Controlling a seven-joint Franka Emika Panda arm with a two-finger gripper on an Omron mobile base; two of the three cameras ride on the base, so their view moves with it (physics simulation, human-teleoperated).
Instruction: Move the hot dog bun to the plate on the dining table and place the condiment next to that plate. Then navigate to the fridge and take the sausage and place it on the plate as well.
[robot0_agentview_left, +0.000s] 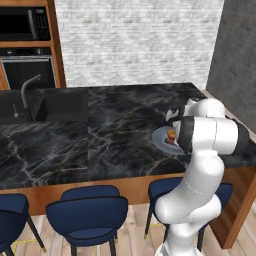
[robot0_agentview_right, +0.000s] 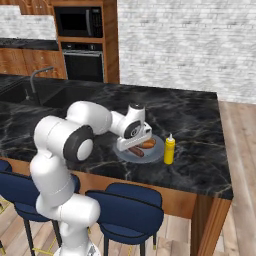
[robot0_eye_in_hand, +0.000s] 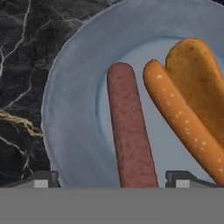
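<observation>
The grey-blue plate (robot0_eye_in_hand: 70, 100) (robot0_agentview_right: 152, 156) (robot0_agentview_left: 158, 139) lies on the black marble dining table (robot0_agentview_right: 200, 130) near its front edge. On the plate rest the reddish-brown sausage (robot0_eye_in_hand: 129, 127) (robot0_agentview_right: 136, 151) and, right beside it, the tan-orange hot dog bun (robot0_eye_in_hand: 188, 96) (robot0_agentview_right: 148, 144) (robot0_agentview_left: 171, 134). My gripper (robot0_eye_in_hand: 113, 179) (robot0_agentview_right: 132, 144) hovers just above the plate, open. Its fingertips (robot0_eye_in_hand: 41, 179) stand wide on either side of the sausage without touching it. The yellow condiment (robot0_agentview_right: 169, 149) stands upright just right of the plate.
Blue stools (robot0_agentview_left: 87, 212) (robot0_agentview_right: 131, 210) line the table's front edge. A sink with a faucet (robot0_agentview_left: 27, 95) is set into the table's left part. An oven and microwave (robot0_agentview_right: 80, 45) sit in the far wall.
</observation>
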